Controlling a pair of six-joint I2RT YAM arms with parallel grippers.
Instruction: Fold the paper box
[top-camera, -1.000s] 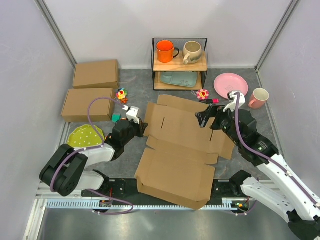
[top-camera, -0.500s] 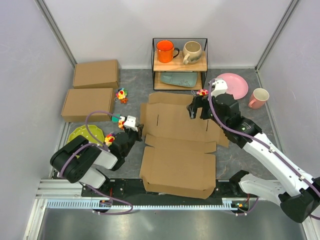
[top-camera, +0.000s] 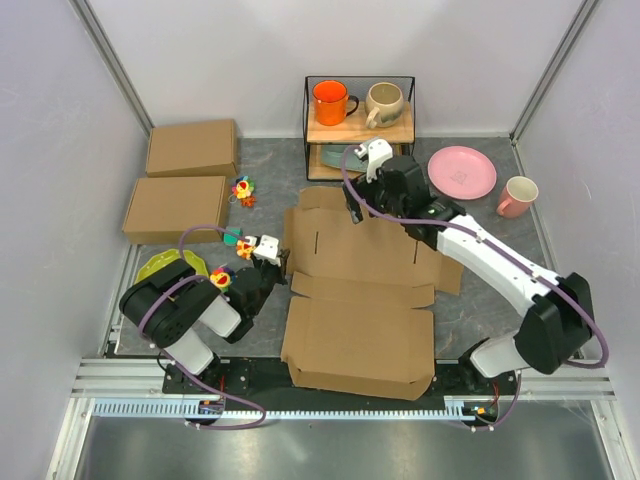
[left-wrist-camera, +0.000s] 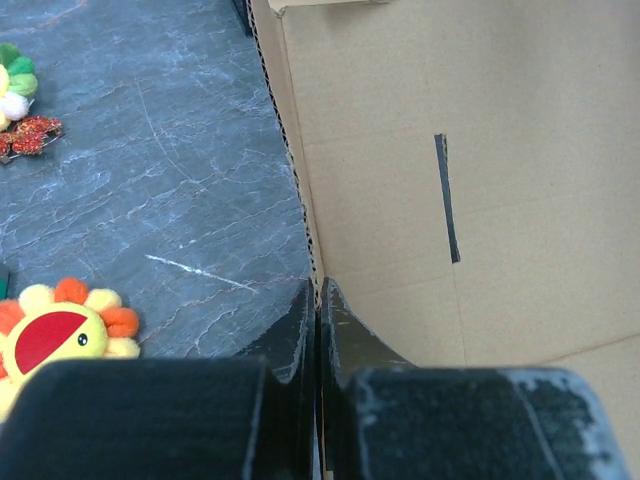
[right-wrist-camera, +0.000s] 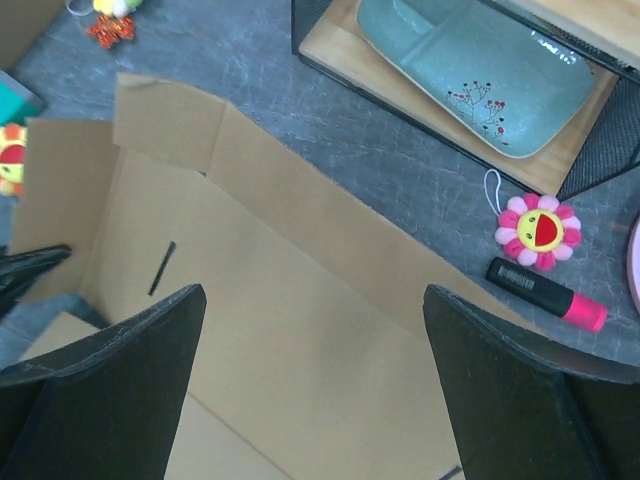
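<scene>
The paper box (top-camera: 360, 290) is a large flat brown die-cut sheet with flaps and slits, spread across the middle of the table. My left gripper (top-camera: 281, 262) is at the sheet's left edge. In the left wrist view it (left-wrist-camera: 318, 300) is shut on that corrugated edge (left-wrist-camera: 300, 190), one finger on each face. My right gripper (top-camera: 352, 207) hovers over the sheet's far part by the shelf. In the right wrist view it (right-wrist-camera: 315, 295) is wide open, with the cardboard (right-wrist-camera: 250, 260) below it.
Two closed brown boxes (top-camera: 192, 148) (top-camera: 175, 208) lie at the far left. A wire shelf (top-camera: 358, 125) with two mugs and a teal tray (right-wrist-camera: 470, 70) stands behind the sheet. A pink plate (top-camera: 462, 171), a pink mug (top-camera: 518, 196), a green dotted plate (top-camera: 165, 268), flower toys (top-camera: 243, 189) and a pink marker (right-wrist-camera: 545, 295) lie around.
My right arm has swung from the sheet's right side to over its far edge near the shelf. The sheet has turned square and lies flatter. My left gripper has stayed in place, still shut.
</scene>
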